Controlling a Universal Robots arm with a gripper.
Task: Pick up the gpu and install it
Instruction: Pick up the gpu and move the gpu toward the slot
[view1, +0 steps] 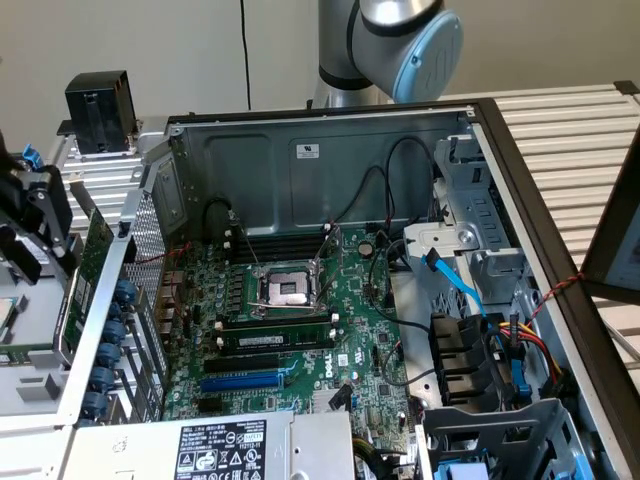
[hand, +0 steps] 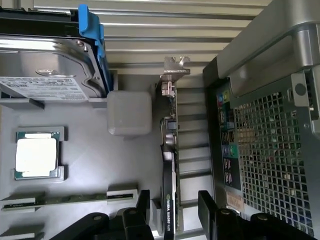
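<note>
Gripper over the gpu, nothing picked up yet

The gripper (hand: 174, 201) hangs with its jaws wide, one finger on each side of the gpu (hand: 170, 150), and I judge neither is touching it. The gpu stands on edge in the tray (hand: 90, 170), just beside the case (hand: 270, 125) and outside it, bracket away from the gripper. In the case, the motherboard (view1: 300, 320) has its blue slot (view1: 240, 382) bare. So the grasp, the lift and the install are all left to do
</note>
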